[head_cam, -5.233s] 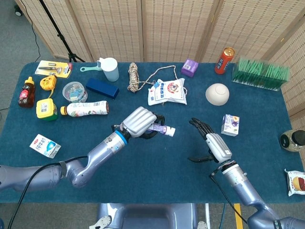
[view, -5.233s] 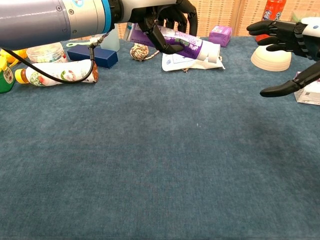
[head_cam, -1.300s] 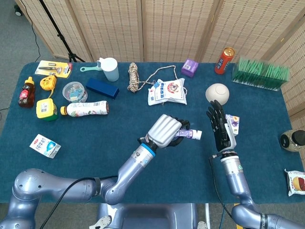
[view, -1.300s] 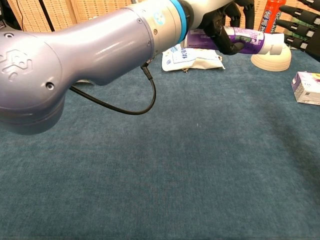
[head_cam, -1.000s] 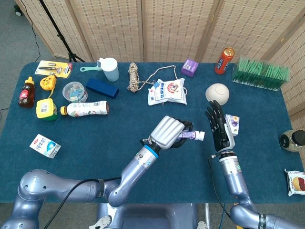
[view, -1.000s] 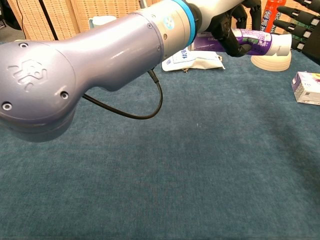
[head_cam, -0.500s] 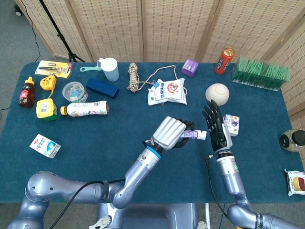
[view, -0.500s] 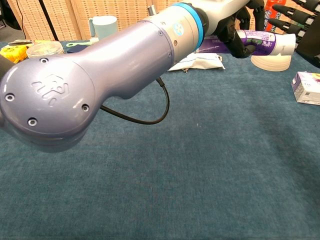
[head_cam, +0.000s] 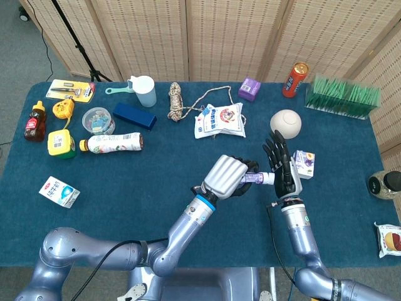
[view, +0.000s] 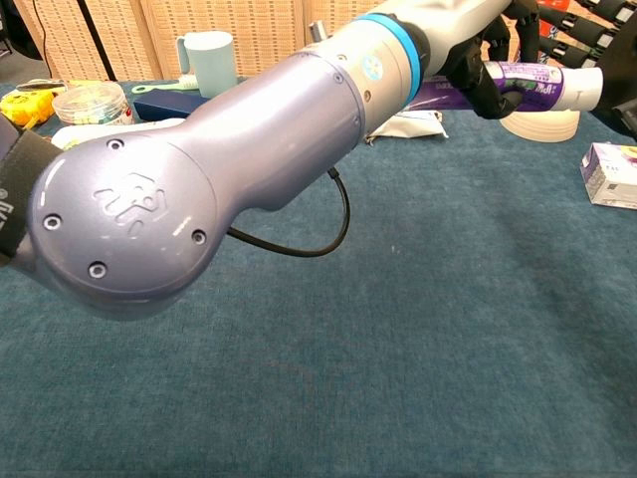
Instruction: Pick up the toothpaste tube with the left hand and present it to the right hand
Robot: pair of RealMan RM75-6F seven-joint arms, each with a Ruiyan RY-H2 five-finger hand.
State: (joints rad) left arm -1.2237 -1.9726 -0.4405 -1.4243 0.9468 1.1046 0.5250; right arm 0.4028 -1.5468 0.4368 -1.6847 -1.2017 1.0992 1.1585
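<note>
Left hand [head_cam: 227, 176] clenched around the toothpaste tube [head_cam: 254, 179], holding it level above the blue table [head_cam: 125, 188]. White cap end of tube points toward the right hand [head_cam: 282, 170] and sits at its palm; contact cannot be confirmed. Right hand upright, fingers spread apart, grasping nothing. Small purple carton [head_cam: 304, 163] lies just beyond the right hand; white bowl [head_cam: 286, 123] behind.
</note>
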